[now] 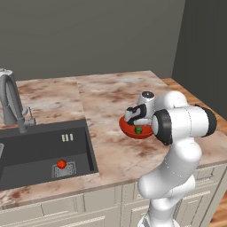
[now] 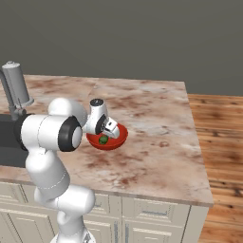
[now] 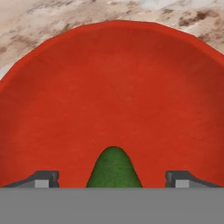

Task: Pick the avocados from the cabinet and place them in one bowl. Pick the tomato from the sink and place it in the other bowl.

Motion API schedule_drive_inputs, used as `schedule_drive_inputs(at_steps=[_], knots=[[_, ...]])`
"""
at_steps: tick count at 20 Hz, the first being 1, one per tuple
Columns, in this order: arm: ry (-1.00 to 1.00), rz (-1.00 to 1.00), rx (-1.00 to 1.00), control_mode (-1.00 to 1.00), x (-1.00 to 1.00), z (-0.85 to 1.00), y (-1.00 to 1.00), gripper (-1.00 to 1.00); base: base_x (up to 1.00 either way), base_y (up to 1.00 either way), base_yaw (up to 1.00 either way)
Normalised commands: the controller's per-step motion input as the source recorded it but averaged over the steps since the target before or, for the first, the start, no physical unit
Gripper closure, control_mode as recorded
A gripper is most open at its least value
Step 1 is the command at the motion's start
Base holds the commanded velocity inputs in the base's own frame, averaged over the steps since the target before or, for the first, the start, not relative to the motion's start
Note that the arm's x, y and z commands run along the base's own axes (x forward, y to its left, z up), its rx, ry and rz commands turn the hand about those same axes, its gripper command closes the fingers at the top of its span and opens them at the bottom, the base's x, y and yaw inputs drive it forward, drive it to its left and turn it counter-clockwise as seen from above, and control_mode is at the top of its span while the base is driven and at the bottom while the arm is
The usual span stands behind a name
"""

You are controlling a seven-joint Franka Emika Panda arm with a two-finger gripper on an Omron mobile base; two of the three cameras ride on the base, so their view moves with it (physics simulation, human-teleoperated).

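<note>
marble counter (image 1: 111, 95), grey wall (image 1: 88, 35), wooden floor (image 2: 216, 123)

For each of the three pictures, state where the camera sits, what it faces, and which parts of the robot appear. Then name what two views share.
Left base view: behind the arm's left, facing sink, tomato and counter; arm lower right.
Right base view: behind its right, facing counter; arm lower left.
Hand view: on the hand, looking into red bowl; open gripper straddles avocado.
Shared: both base views show bowl and avocado.
</note>
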Motion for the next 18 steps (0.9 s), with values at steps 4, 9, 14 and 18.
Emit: schedule_drive_inputs(at_steps=[4,9,14,18], knots=[[0.0,0.0,0.0,-1.0,-0.02,0.15,-0.04,-1.0,0.0,0.0,0.0],[-0.03,0.0,0.01,-1.0,-0.45,0.53,-0.23,-1.0,0.0,0.0,0.0],[-0.05,0.0,0.01,-1.0,-0.93,0.65,-0.11,-1.0,0.0,0.0,0.0],[0.0,0.08,0.0,-1.0,-1.0,0.81,-0.08,-1.0,0.0,0.0,0.0]])
